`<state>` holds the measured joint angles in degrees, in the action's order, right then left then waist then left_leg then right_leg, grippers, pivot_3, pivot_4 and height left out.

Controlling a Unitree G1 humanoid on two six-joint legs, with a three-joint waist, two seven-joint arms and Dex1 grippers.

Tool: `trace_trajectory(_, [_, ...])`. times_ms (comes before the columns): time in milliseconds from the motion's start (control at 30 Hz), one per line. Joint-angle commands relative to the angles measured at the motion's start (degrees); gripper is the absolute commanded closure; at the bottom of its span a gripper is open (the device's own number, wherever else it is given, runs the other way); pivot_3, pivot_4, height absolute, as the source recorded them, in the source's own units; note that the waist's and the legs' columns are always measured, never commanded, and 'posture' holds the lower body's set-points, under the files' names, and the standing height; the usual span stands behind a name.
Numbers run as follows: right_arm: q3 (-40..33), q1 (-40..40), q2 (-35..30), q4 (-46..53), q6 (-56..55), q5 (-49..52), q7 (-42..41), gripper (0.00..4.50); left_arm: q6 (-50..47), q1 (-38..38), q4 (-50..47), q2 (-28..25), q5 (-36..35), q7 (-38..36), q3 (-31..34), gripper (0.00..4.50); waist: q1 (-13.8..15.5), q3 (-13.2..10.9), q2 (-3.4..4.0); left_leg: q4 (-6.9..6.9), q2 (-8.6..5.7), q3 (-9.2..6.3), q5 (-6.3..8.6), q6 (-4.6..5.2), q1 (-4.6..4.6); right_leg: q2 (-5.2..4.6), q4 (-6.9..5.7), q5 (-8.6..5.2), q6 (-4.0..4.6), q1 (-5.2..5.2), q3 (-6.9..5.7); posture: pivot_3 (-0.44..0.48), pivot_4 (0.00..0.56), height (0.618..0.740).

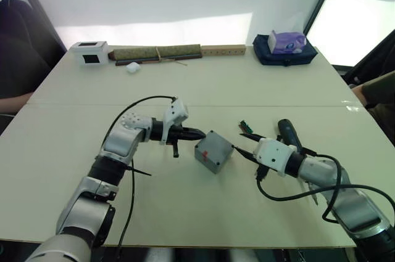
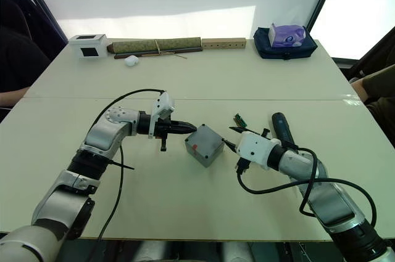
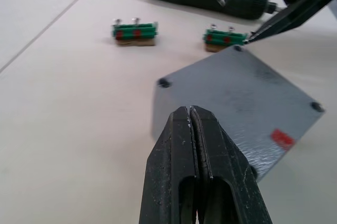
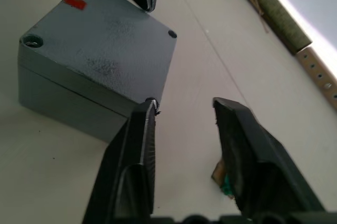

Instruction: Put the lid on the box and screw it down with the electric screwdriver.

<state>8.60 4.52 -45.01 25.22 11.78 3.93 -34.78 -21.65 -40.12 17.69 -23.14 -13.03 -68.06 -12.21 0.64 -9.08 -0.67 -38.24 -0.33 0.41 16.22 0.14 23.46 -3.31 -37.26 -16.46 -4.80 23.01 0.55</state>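
Observation:
The grey box (image 1: 214,151) sits mid-table, turned corner-on. The lid (image 4: 105,39) lies on top of it with a seam below, screw holes at its corners and a small red mark near one edge. My left gripper (image 1: 199,134) is shut with nothing in it, its tip at the box's left upper edge (image 3: 189,113). My right gripper (image 1: 242,143) is open, and one of its fingers (image 4: 142,129) touches the box's right corner. The dark electric screwdriver (image 1: 289,134) lies on the table just behind my right wrist.
Two small green terminal blocks (image 3: 135,30) (image 3: 225,38) lie between the box and the screwdriver. Along the far edge stand a white box with a black window (image 1: 90,52), a rolled mat (image 1: 157,53), a wooden strip (image 1: 223,49) and a purple tissue box (image 1: 286,43). A person's arm (image 1: 376,89) shows at the right edge.

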Motion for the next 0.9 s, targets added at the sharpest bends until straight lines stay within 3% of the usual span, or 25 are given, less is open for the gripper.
trace_trajectory(33, [-0.3,-0.5,1.0,3.9,5.3,1.8,-1.7,4.47,0.9,0.4,-0.7,-0.5,0.5,1.8,1.0,4.50,0.1,0.0,-0.01,0.01,-0.02,0.00,0.00,0.00,0.02,0.00,0.04,0.00,0.00,0.00,0.00,0.000,0.150,0.740])
trace_trajectory(367, [-3.4,0.8,4.1,6.6,10.5,2.3,-0.5,4.47,4.7,1.8,3.5,0.6,3.9,2.6,-1.9,4.50,0.1,0.0,-0.03,0.01,-0.08,-0.01,0.00,0.00,-0.04,-0.01,0.02,0.00,-0.01,-0.07,-0.04,0.000,0.150,0.740])
trace_trajectory(633, [-9.2,-2.0,2.2,14.5,21.9,12.8,-5.3,4.47,5.5,1.5,4.1,1.1,4.8,1.6,-3.1,4.50,0.1,0.0,-0.04,0.03,-0.09,-0.03,0.00,0.00,-0.02,0.00,0.05,0.01,-0.02,-0.08,-0.06,0.000,0.150,0.740])
trace_trajectory(900, [-3.1,-2.3,2.4,12.1,28.7,11.4,-3.9,4.47,5.6,2.0,1.7,0.2,4.6,-1.8,-4.4,4.50,0.0,0.0,-0.04,0.01,-0.09,-0.04,-0.01,0.00,-0.03,0.00,0.04,0.01,-0.02,-0.09,-0.07,0.000,0.150,0.740])
